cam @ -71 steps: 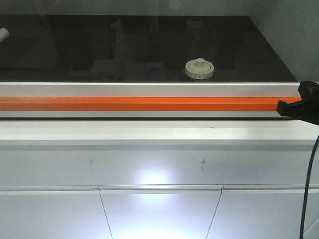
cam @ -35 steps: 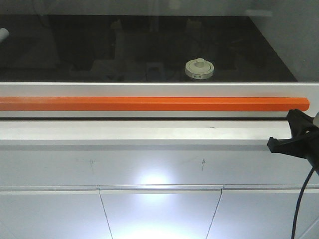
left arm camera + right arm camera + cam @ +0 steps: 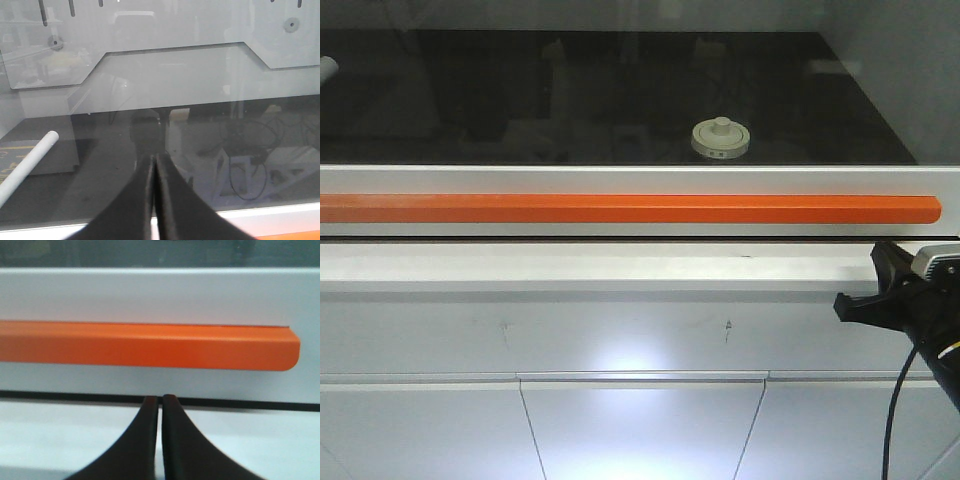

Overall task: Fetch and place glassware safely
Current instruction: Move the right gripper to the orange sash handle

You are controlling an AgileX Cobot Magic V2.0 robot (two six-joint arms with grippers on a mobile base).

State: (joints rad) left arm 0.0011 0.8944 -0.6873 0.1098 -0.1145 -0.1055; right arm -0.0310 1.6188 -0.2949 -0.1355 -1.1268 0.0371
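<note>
Right claw (image 3: 844, 305) hovering below orange handle (image 3: 620, 208)
It and the left claw (image 3: 154, 159) are sitting closed, empty; the handle is likely needing a level, steady lift to reach the jar (image 3: 720, 138).

Quick colour rundown: the jar lid (image 3: 720, 138) is cream-white, with a few dark specks on its little rim label. It sits on a glossy black counter (image 3: 470, 110) full of greyish reflections. Nearer, the long handle bar (image 3: 620, 208) is flat bright orange with no pattern, on a plain white frame (image 3: 620, 180). The cabinet front (image 3: 620, 340) below is white too, with a couple of faint grey scuff marks. Both pincers are matte black: left pincer (image 3: 154, 167), right pincer (image 3: 160, 407). A black cable (image 3: 895, 400) hangs at the right. On the left there's a white tube (image 3: 30, 160) beside a dark panel (image 3: 10, 155) with yellowish markings.
</note>
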